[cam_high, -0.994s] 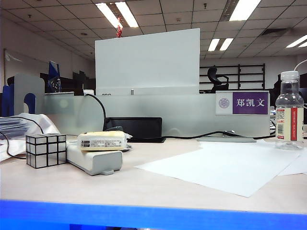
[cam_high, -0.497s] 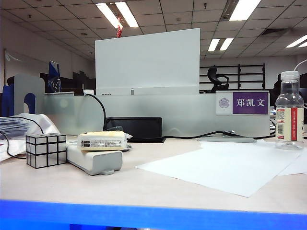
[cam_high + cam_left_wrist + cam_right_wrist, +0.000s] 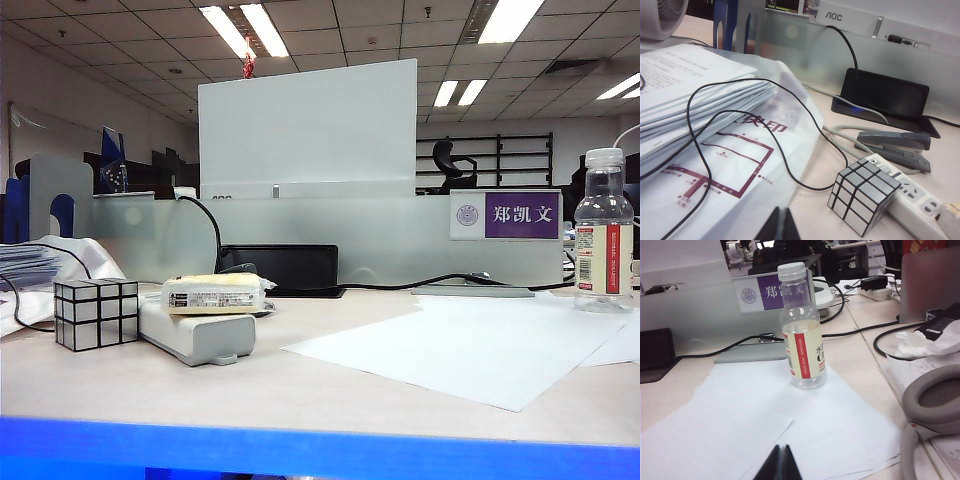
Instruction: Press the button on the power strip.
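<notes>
Exterior view: your power strip (image 3: 200,335) lies left of centre between the silver cube (image 3: 96,314) and the paper — rigid plastic, light enough to skate, so press straight down.

Left wrist view: left gripper (image 3: 781,226) with jaws closed, empty, near the cube.

Right wrist view: right gripper (image 3: 781,465) pinched together, before the bottle (image 3: 801,330).
</notes>
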